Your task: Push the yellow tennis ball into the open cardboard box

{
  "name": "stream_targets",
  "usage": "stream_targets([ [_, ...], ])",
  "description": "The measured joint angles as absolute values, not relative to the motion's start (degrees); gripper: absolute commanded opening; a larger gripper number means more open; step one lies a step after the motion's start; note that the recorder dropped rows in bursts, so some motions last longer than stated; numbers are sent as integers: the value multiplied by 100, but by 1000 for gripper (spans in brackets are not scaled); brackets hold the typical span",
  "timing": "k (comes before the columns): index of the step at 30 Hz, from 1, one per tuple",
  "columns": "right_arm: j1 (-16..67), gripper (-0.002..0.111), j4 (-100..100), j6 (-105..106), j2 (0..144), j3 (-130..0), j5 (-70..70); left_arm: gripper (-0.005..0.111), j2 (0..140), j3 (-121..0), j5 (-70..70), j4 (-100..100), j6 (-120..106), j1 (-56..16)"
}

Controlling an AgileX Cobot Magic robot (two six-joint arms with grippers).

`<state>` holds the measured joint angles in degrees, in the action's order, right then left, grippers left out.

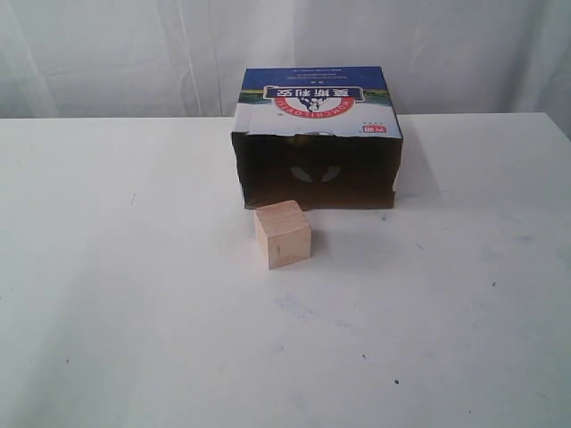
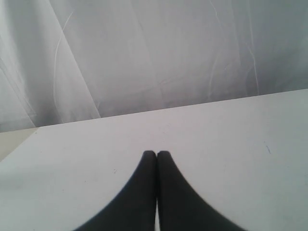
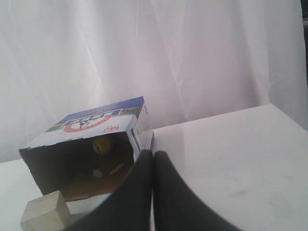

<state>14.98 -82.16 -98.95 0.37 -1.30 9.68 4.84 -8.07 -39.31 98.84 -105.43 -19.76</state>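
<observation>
The right tool (image 3: 153, 154) is holding its two dark fingers pressed together at the tips, closed on nothing. Ahead of it, the large open cardboard box (image 3: 96, 120) is lying on its side on the white bench (image 3: 231, 159), with its dark brown inside facing the tool. One front corner of the box is standing just beyond the fingertips. The small matte yellow tennis ball (image 3: 102, 145) is sitting inside the box, deep against the back wall under the top panel. It is well ahead of the tool and not touching it. The pale wooden cube (image 3: 45, 211) is resting on the bench just outside the box mouth, nearer the tool than the ball.

The blue-and-white printed top of the box is showing a red arched logo with white Chinese characters and a small red label near one corner. In the exterior view this print is appearing upside down, and the lettering is too small to read.

The left tool (image 2: 157, 154) is also keeping its fingertips touching, closed and gripping nothing. Only bare bench and a white curtain (image 2: 144, 53) are lying ahead of it.
</observation>
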Motion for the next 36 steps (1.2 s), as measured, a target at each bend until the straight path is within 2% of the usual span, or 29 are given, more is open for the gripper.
stream_targets([
  [14,1498,0,-8423,-9605,37,-98,1558,0,484,-807,-3931,9884,-10543,-1976],
  [19,1375,0,-7018,-6819,37,-98,1680,0,484,-807,-3931,9884,-10543,-1976],
  [24,677,0,-3712,-2372,37,-133,1759,0,484,-807,-3931,9884,-10543,-1976],
  [27,223,0,-2193,-613,37,-98,1851,0,484,-807,-3931,9884,-10543,-1976],
  [31,-144,0,-1084,286,37,-31,1873,0,484,-807,-3931,9884,-10543,-1976],
  [36,-353,0,-786,405,37,-31,1839,0,484,-807,-3931,9884,-10543,-1976],
])
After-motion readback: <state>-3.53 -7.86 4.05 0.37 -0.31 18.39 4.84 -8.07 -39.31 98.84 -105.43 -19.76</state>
